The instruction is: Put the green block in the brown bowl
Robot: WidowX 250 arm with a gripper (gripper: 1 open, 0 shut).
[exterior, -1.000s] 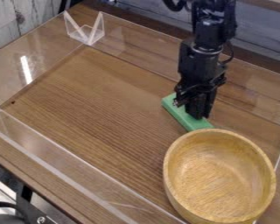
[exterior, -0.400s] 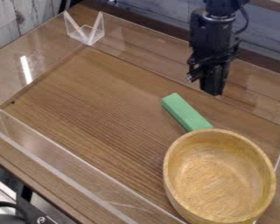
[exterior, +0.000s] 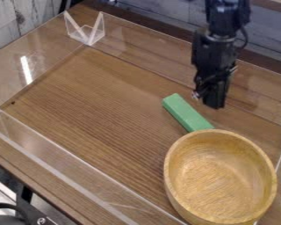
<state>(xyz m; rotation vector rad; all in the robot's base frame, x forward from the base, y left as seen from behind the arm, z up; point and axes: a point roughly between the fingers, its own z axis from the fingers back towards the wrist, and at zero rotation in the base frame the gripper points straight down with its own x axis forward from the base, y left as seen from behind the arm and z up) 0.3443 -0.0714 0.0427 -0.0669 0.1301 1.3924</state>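
Observation:
The green block (exterior: pixel 185 112) lies flat on the wooden table, slanted, just beyond the far left rim of the brown bowl (exterior: pixel 171 167). The bowl is round, light wood, and empty, at the front right. My black gripper (exterior: pixel 211 100) points straight down beside the block's far right side, and its tips hang close to the tabletop. The jaws are shut with nothing between them. The block is not held.
Clear acrylic walls (exterior: pixel 61 163) fence the wooden tabletop (exterior: pixel 96 97) on the left, front and right. A small clear plastic stand (exterior: pixel 84 30) sits at the back left corner.
A second ago the gripper stood down on the block. It rose off it, closed, and shifted right and back. The block stays on the table.

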